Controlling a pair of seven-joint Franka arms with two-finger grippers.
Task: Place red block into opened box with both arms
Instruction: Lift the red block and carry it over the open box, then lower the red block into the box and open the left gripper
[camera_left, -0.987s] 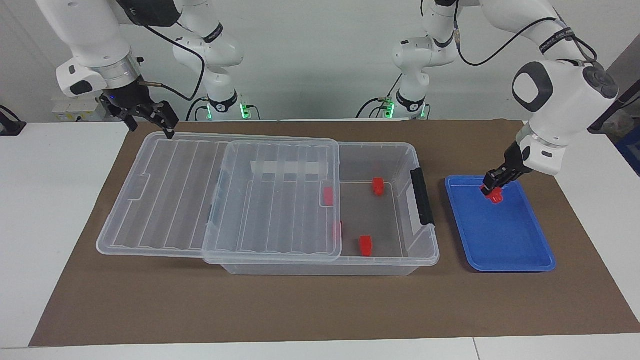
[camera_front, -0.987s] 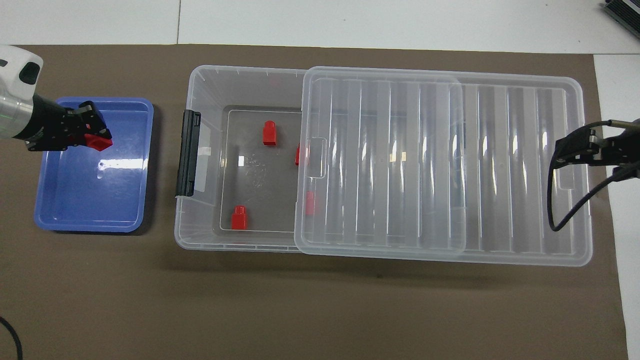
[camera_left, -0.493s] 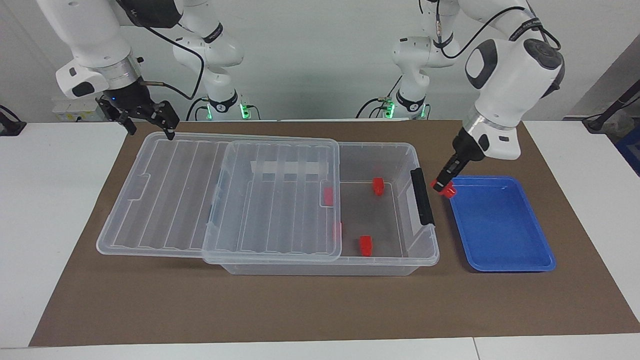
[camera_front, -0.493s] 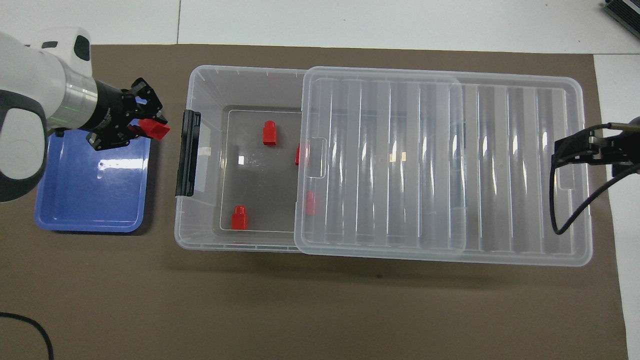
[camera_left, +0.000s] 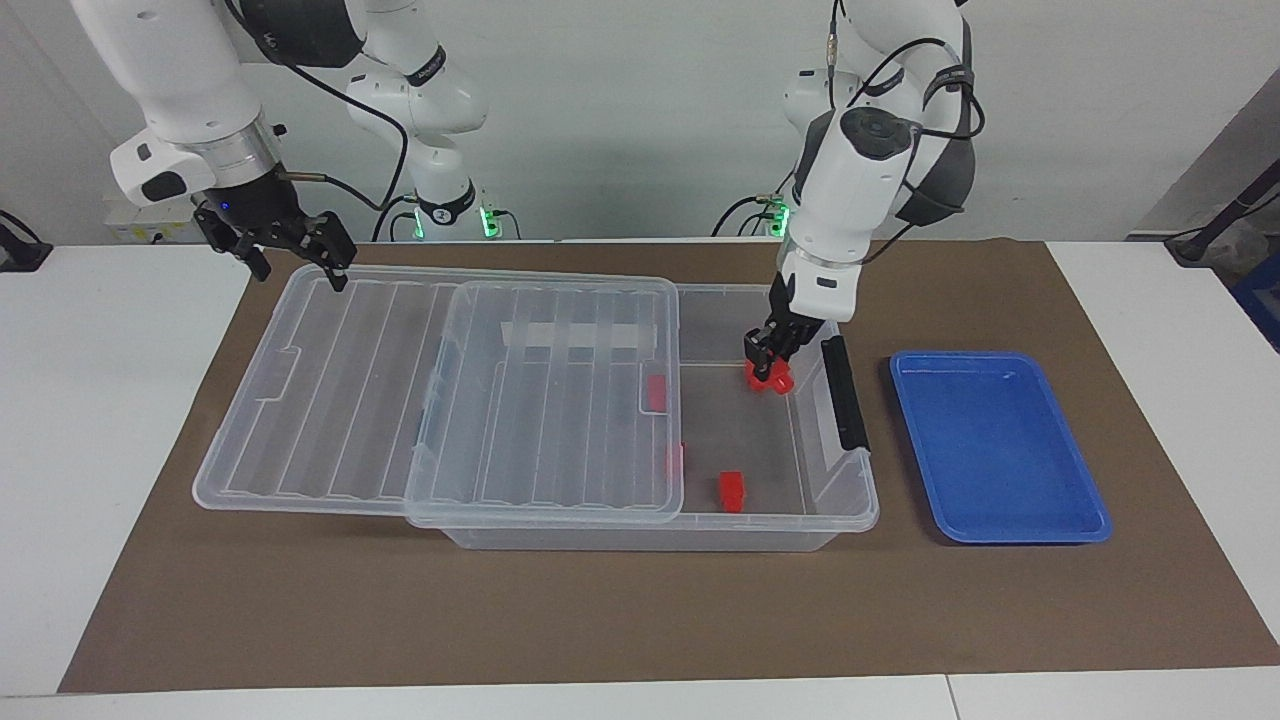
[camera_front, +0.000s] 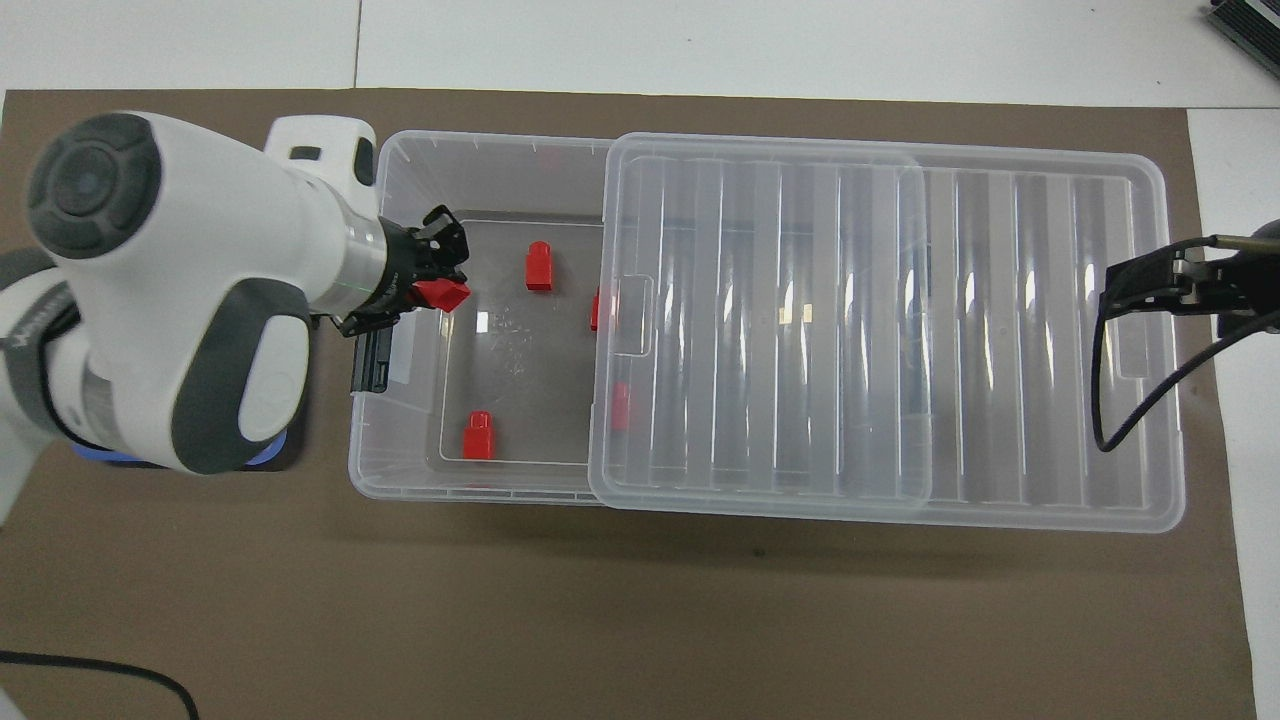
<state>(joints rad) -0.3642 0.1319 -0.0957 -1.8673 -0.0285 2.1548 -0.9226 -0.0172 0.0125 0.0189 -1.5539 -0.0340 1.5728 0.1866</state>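
My left gripper is shut on a red block and hangs low over the uncovered end of the box, close to its black latch. The overhead view shows this held red block inside the rim of the box. The clear ribbed lid is slid toward the right arm's end and covers most of the box. Several other red blocks lie on the box floor, two in the open and two under the lid or at its edge. My right gripper stands open over the lid's end.
A shallow blue tray sits on the brown mat beside the box's latch end, with nothing in it. In the overhead view the left arm's white body covers most of that tray.
The left arm has carried the red block up out of the blue tray, across the latch, to over the box's open end. The right gripper has barely shifted.
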